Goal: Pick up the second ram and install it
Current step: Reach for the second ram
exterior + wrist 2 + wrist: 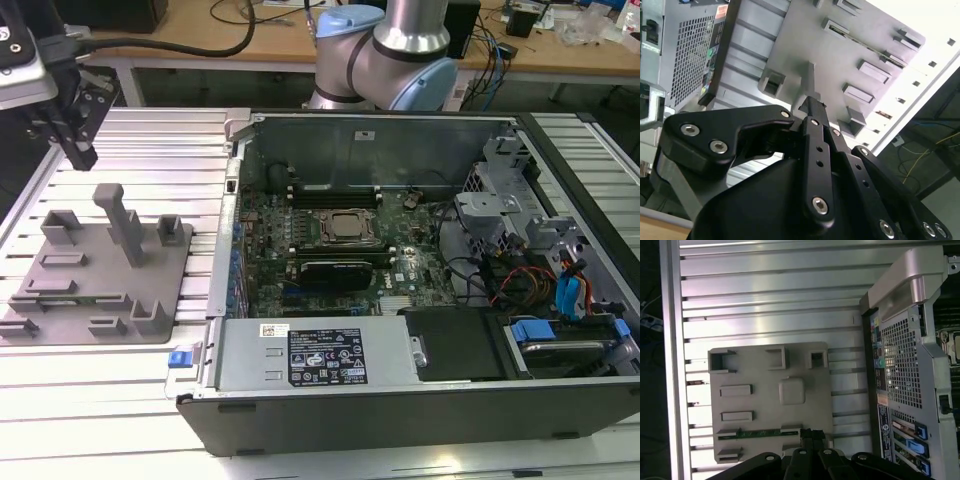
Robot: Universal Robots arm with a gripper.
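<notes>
The second ram [760, 432] is a thin dark-green stick lying in a slot between two low blocks of the grey fixture plate [805, 365]. In the second wrist view the ram [867, 45] shows as a thin line across the same plate [805, 45]. My gripper [80, 155] hangs in the air over the far left part of the table, above and behind the fixture plate [170, 280] and apart from the stick. Its black fingers [811, 434] stand together with nothing between them, and the second wrist view shows the gripper [812, 105] the same way.
The open computer case [300, 420] fills the middle and the exterior view's right, with a CPU socket [345, 228], a black expansion card [345, 268] and memory slots [335, 188] on the motherboard. One tall grey fixture post stands on the plate. The robot's base [380, 50] is behind the case.
</notes>
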